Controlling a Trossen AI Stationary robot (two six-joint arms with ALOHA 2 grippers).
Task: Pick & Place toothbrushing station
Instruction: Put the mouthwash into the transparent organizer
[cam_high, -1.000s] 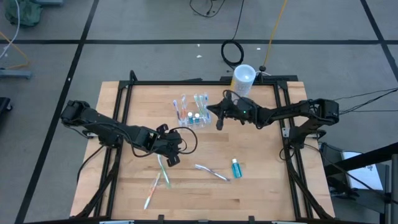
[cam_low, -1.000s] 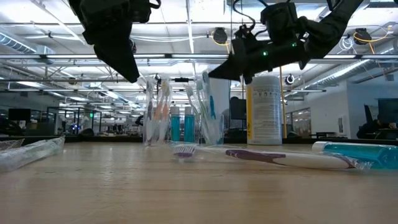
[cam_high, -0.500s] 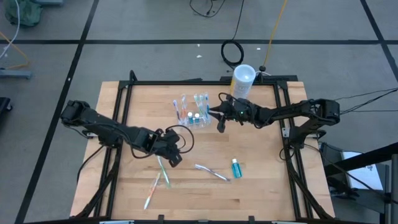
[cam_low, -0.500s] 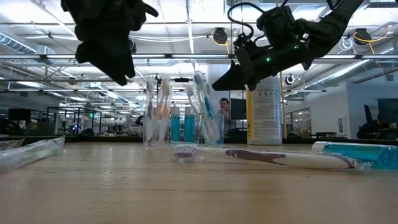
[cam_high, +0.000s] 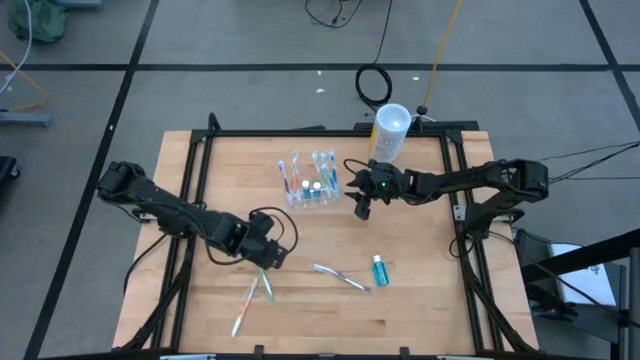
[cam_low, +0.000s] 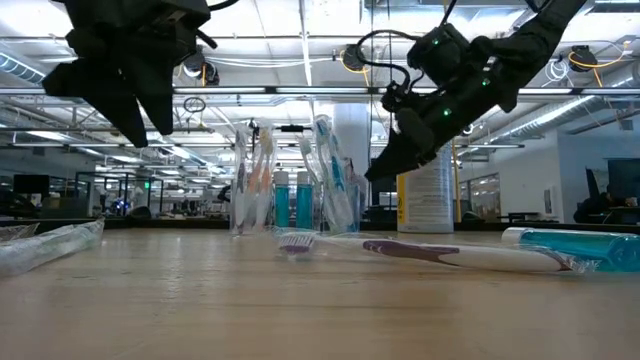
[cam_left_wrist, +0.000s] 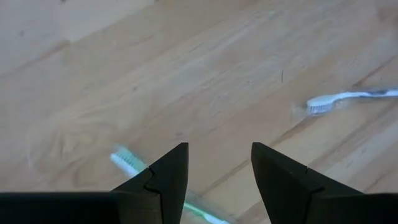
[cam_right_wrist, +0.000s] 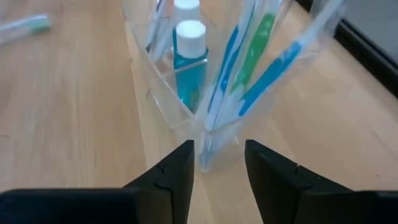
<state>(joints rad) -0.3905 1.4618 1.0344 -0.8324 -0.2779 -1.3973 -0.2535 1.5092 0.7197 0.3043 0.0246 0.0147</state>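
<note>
The clear holder (cam_high: 310, 187) stands on the table's far middle with several toothbrushes and teal white-capped tubes (cam_right_wrist: 188, 62) upright in it. My right gripper (cam_high: 360, 206) hangs open just right of it, its fingers (cam_right_wrist: 174, 168) facing the holder's corner (cam_right_wrist: 208, 134) without touching. My left gripper (cam_high: 266, 256) is open above the table's middle left, over a green toothbrush (cam_left_wrist: 127, 160) that lies flat. A purple-handled toothbrush (cam_high: 340, 277), a teal tube (cam_high: 379, 269) and another wrapped toothbrush (cam_high: 241, 312) lie on the near half of the table.
A tall white canister (cam_high: 390, 130) stands at the table's far edge, behind my right arm. The black frame rails (cam_high: 200, 160) run along the table's sides. Bare wood lies between the holder and the loose toothbrushes.
My right gripper has drawn back from the holder toward the table's right edge and sunk lower; a blue toothbrush that stood at its tip stays upright in the holder. My left gripper has gone toward the table's near left, over the green toothbrush.
</note>
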